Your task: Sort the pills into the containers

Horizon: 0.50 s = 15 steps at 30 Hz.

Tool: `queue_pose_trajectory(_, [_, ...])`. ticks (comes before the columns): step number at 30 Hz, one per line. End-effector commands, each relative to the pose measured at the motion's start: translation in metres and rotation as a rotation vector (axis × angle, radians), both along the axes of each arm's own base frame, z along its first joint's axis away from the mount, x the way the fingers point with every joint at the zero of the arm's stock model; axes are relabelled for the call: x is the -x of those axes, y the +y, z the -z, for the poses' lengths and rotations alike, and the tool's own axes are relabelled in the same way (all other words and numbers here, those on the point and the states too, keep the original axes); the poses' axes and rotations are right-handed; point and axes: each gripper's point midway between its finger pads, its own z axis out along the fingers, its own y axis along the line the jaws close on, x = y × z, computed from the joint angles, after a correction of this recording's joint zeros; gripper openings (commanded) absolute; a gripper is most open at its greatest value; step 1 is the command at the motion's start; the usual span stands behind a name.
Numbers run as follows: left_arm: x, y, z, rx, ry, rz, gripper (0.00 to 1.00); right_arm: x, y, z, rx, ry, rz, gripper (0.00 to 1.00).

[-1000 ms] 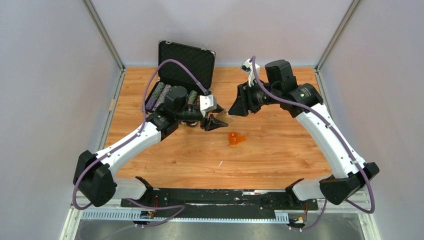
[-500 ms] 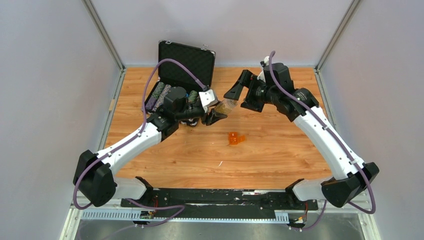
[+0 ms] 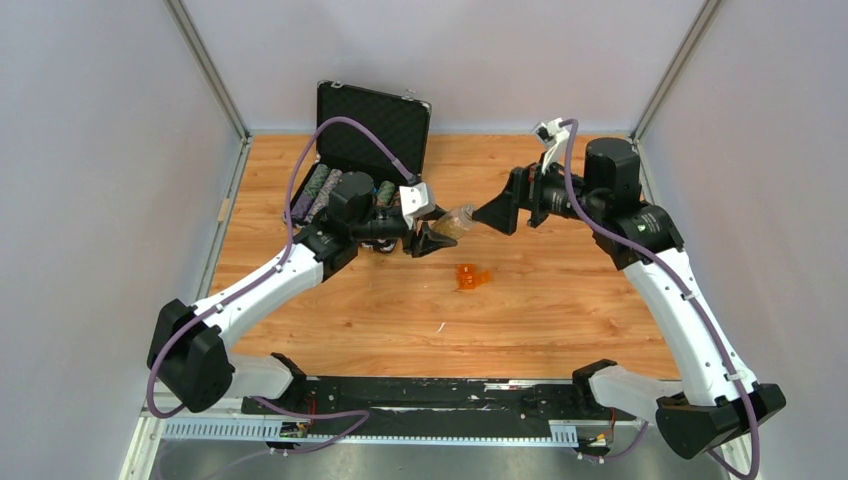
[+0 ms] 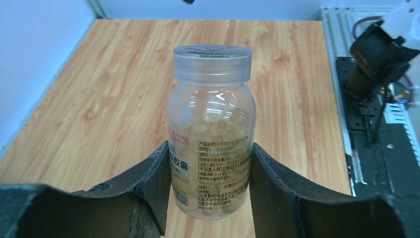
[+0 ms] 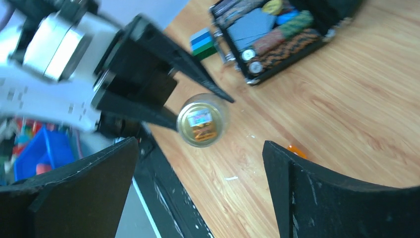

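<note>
**Bottle held sideways over the table, cap towards the open right gripper**

We see the left gripper (image 3: 428,238) clamped on the lower half of a clear pill bottle (image 3: 455,219), one finger on each side of the label. From above, the bottle's long axis lies close to level, a little raised at the cap end. The cap (image 4: 212,59) points to the right and slightly to the back, away from the left wrist and at the right gripper (image 3: 497,214). The right wrist camera looks almost straight down that axis, so there the bottle appears as a round disc. The right gripper's jaws stand wide apart with nothing between them, near the cap. A wide gap remains at the tips.

The bottle hangs above the table (image 3: 560,310), behind the small orange box (image 3: 470,277), which sits alone on the wood in front of it and well apart from both grippers.

The cap is on. The pills (image 4: 208,121) show only as pale shapes through the plastic, and the label print is readable in part. The bottle's base is hidden between the left fingers. We cannot count the orange box's compartments, and in the right wrist view only a sliver of it shows past a finger. The black case (image 3: 372,118) at the back is partly covered by the left arm (image 3: 280,275).
</note>
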Motion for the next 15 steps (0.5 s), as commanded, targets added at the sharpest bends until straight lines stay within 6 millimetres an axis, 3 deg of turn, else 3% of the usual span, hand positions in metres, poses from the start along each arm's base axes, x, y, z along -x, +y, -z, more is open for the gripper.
queue_pose_trajectory(1, [0.025,-0.007,-0.030,0.047,-0.047,0.163,0.00,0.045,0.018,-0.007,0.009,-0.162,-0.379,0.99])
queue_pose_trajectory(5, [0.039,-0.009,-0.035,0.061,-0.015,0.245,0.00,0.050,0.020,-0.008,0.019,-0.171,-0.440,0.96])
queue_pose_trajectory(11, [0.043,-0.011,-0.043,0.079,-0.003,0.274,0.00,0.044,0.020,-0.002,0.041,-0.167,-0.430,0.73])
queue_pose_trajectory(15, [0.043,-0.012,-0.044,0.080,0.002,0.274,0.00,0.040,0.024,-0.002,0.048,-0.175,-0.426,0.71])
